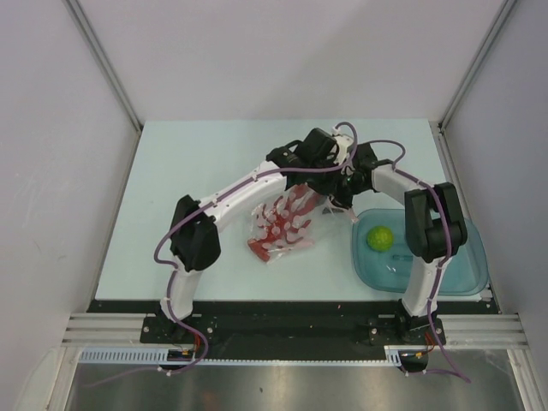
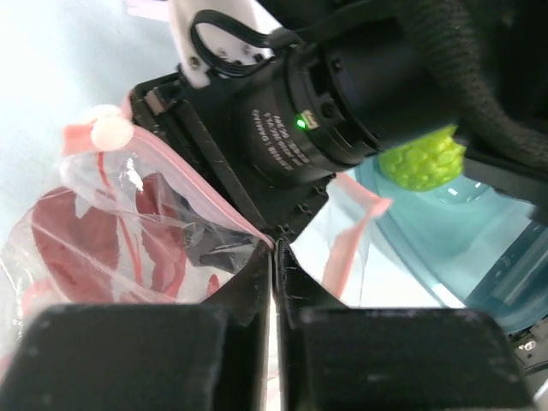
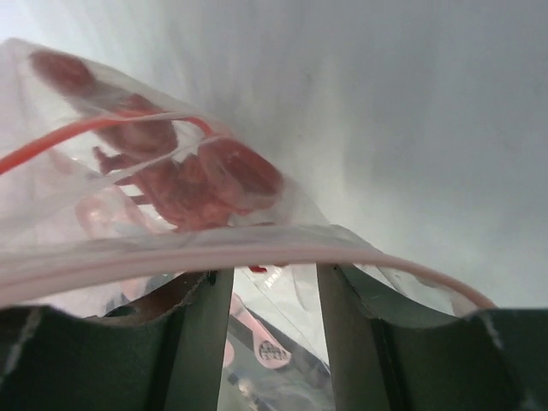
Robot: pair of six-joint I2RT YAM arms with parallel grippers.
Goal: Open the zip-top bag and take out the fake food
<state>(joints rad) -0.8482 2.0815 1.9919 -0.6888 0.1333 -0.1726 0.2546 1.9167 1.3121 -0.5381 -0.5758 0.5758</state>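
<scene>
I have the left gripper (image 2: 274,257) clamped on the zip strip (image 2: 201,184) of the zip-top bag (image 2: 128,231); the right gripper (image 3: 270,287) is half open. The film looks limp and slippery, so I'd take the stiffer strip.

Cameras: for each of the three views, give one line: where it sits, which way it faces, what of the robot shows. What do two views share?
Top external: above and behind the robot, looking down on the table; left arm and right arm show.
Left wrist: on the left arm, facing along the left pincer, shut on the zip-top bag; the right arm's wrist shows.
Right wrist: on the right arm, facing past the right pincer at the bag.
Shared: top and left wrist both show the green fruit in the tray.
</scene>
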